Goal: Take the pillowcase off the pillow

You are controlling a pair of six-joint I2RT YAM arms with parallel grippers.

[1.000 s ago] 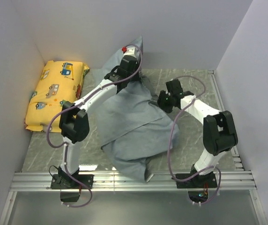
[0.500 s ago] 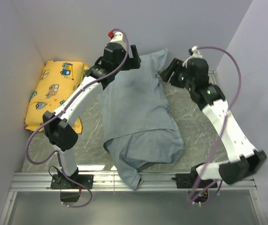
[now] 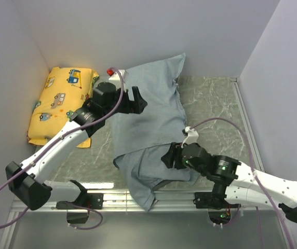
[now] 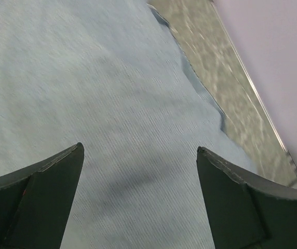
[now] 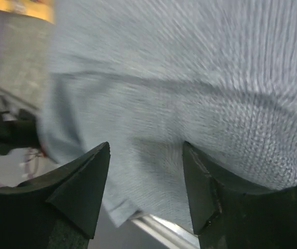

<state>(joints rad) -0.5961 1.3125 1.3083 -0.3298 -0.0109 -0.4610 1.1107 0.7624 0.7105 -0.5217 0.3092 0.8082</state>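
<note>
The pillowcase [image 3: 156, 116], showing blue-grey fabric, lies from the back wall to the near rail, bunched and folded at its near end. The pillow is not under this fabric. My left gripper [image 3: 140, 101] hovers open over the cloth's upper left part; in the left wrist view its jaws [image 4: 138, 148] stand wide with only smooth pillowcase [image 4: 112, 93] below them. My right gripper [image 3: 167, 157] is low over the bunched near end. Its jaws [image 5: 146, 144] are apart in the right wrist view, with a rounded fold of the pillowcase [image 5: 190, 78] just beyond the tips.
A yellow pillow printed with cartoon vehicles [image 3: 60, 104] lies against the left wall. A metal rail [image 3: 252, 196] runs along the near edge. Walls close in the back, left and right. Marbled tabletop [image 3: 216, 104] shows right of the cloth.
The left gripper opened, let go of the raised fabric and drew back from the back wall. The pillowcase still reaches the back wall. The right arm swung from back right to the near end.
</note>
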